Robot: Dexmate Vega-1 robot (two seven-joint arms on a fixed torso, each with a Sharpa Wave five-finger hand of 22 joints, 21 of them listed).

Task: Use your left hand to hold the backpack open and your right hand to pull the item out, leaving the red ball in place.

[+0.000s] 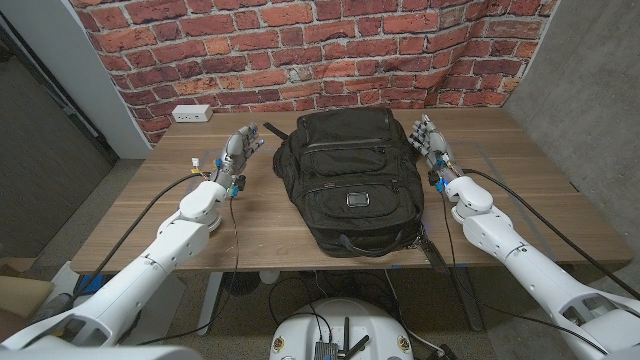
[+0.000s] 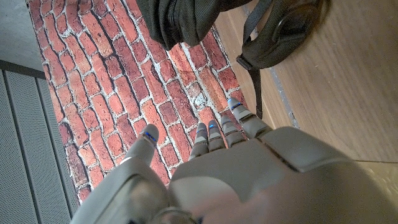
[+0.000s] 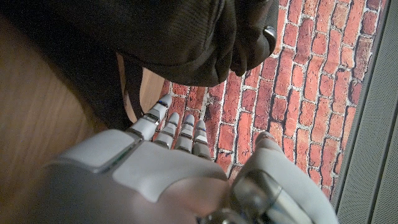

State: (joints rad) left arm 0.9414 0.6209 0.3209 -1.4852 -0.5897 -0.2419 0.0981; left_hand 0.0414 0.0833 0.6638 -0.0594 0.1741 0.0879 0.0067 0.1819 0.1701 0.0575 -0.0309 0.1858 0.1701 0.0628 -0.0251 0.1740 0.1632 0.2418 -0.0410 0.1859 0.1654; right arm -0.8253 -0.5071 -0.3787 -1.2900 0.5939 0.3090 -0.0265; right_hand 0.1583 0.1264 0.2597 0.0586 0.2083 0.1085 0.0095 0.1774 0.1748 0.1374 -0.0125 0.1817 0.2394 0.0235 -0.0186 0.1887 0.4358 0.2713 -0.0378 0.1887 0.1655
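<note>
I see the black fabric backpack [image 1: 350, 180] lying flat mid-surface on the brown wooden surface [image 1: 540, 200], its carry handle toward the robot, zips drawn closed as far as I can tell. Left robot hand [image 1: 238, 150] stands just beside the pack's left flank — fingers [image 2: 214, 134] spread, holding nothing, not touching the fabric. Right robot hand [image 1: 430, 138] sits near the pack's right upper corner — fingers [image 3: 180, 127] extended and apart, nothing in it. A white power strip [image 1: 190, 114] lies at the far left edge, against the red brick wall [image 1: 250, 50].
</note>
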